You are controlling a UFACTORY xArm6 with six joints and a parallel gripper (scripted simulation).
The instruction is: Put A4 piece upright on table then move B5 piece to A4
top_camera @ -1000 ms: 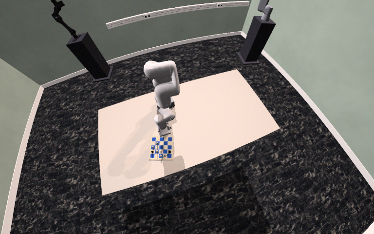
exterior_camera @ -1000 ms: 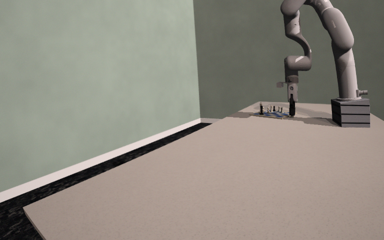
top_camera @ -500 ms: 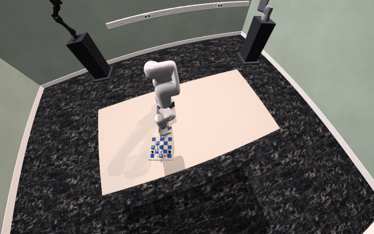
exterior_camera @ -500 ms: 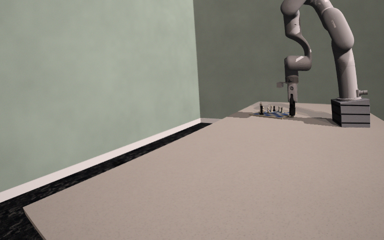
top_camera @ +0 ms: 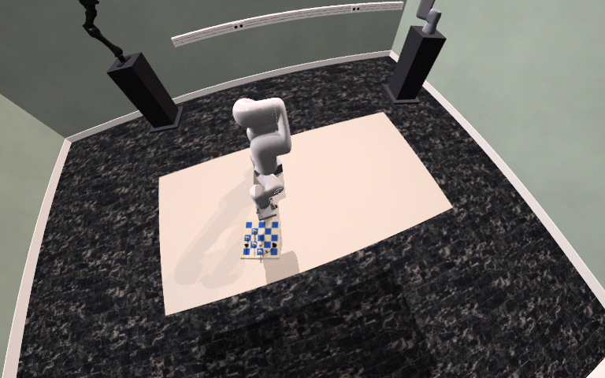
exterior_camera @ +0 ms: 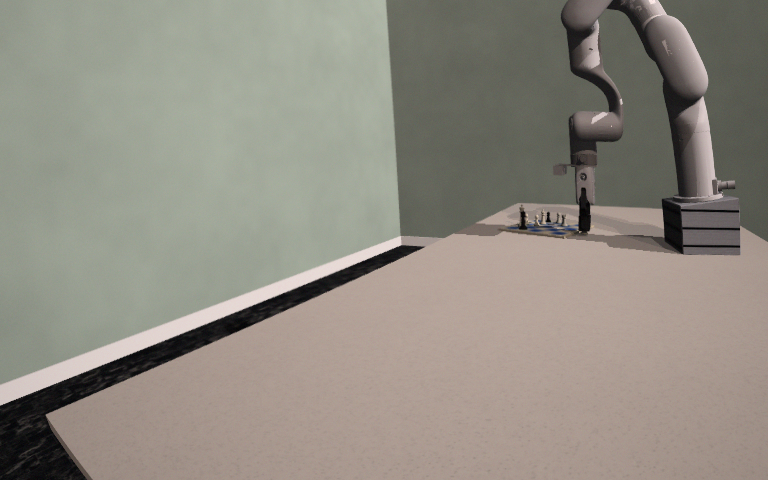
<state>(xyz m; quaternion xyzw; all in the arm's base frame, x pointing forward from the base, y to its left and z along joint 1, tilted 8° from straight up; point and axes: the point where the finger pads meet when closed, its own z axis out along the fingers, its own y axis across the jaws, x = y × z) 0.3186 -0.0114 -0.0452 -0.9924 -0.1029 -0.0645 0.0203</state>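
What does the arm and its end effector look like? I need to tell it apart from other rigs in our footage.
The arm is smooth, rounded and pale grey-white, built of thick tubular links with bulbous joints, on a dark grey stacked block base. The end effector is slim and grey, with a small side tab above it. No loose cables show; any markings are too small to read.
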